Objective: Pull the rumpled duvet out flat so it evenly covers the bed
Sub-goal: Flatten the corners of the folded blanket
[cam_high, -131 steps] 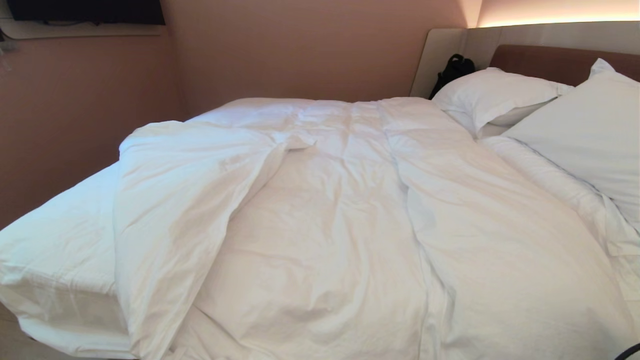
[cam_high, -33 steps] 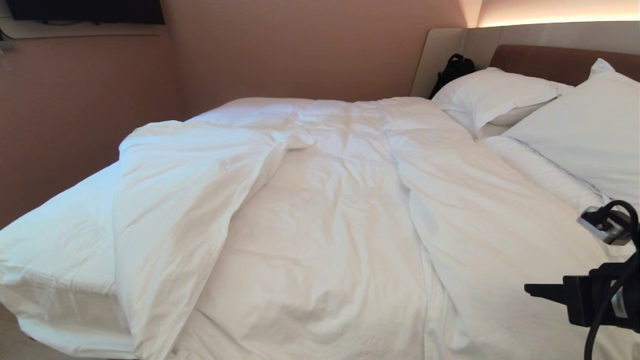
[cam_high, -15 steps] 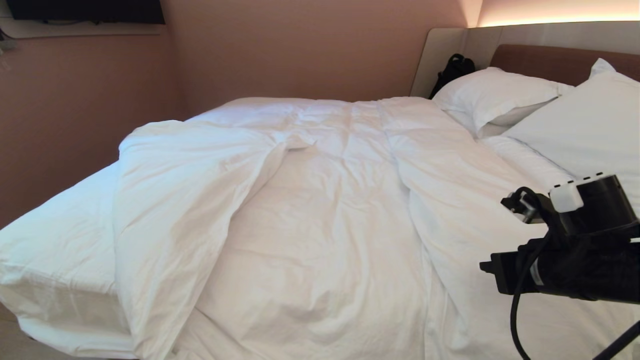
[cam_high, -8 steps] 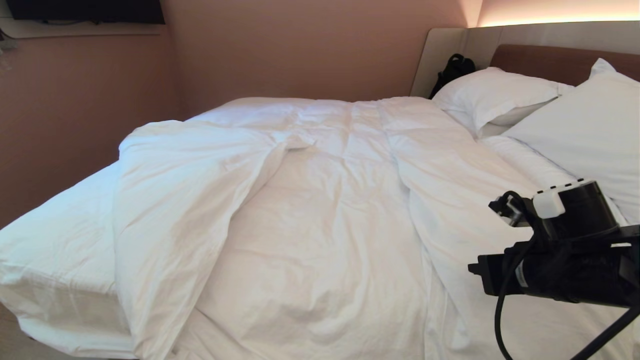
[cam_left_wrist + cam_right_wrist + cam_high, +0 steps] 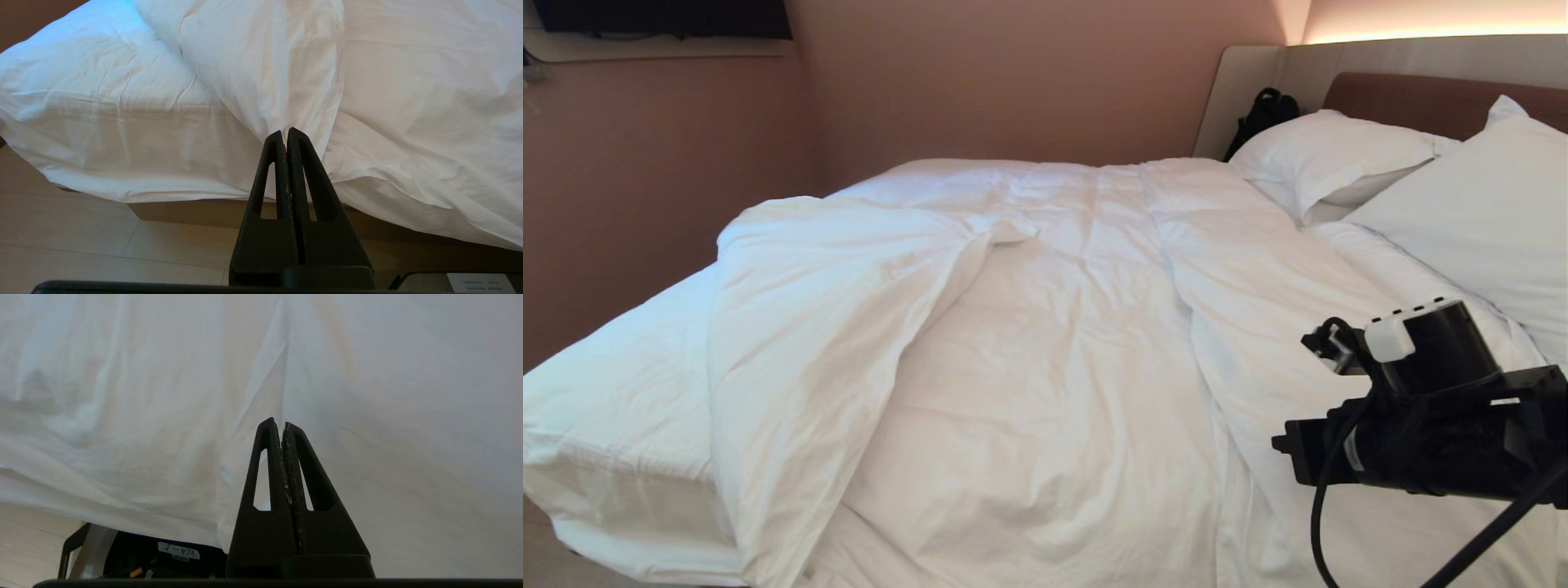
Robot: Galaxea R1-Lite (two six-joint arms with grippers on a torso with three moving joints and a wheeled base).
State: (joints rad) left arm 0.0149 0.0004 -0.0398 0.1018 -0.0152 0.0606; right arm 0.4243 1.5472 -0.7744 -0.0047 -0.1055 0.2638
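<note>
Rumpled duvet [image 5: 1094, 343]: thick, puffy, white, matte cotton-like cover with faint quilting and soft creases; spread over most of the bed [image 5: 613, 408] but uneven. Its foot-end edge is folded back on itself into a long, thick flap [image 5: 809, 327] running diagonally, which exposes the thin, smoother fitted sheet [image 5: 621, 384] at the bed's left corner. A raised lengthwise ridge runs down the right half. Two plump white pillows [image 5: 1339, 155] lean at the padded headboard [image 5: 1421, 98], beige with a brown panel; a black bag [image 5: 1262, 114] sits beside it. Right arm [image 5: 1421, 425], black and boxy with cables, is over the duvet's near right part in the head view. Right gripper [image 5: 282, 426]: fingers pressed together, nothing between them, tips pointing at smooth duvet cloth just ahead; contact cannot be told. Left gripper [image 5: 285, 134]: fingers also together, empty, low beside the bed, pointing at the hanging end of the folded flap, above pale plank floor [image 5: 81, 245].
</note>
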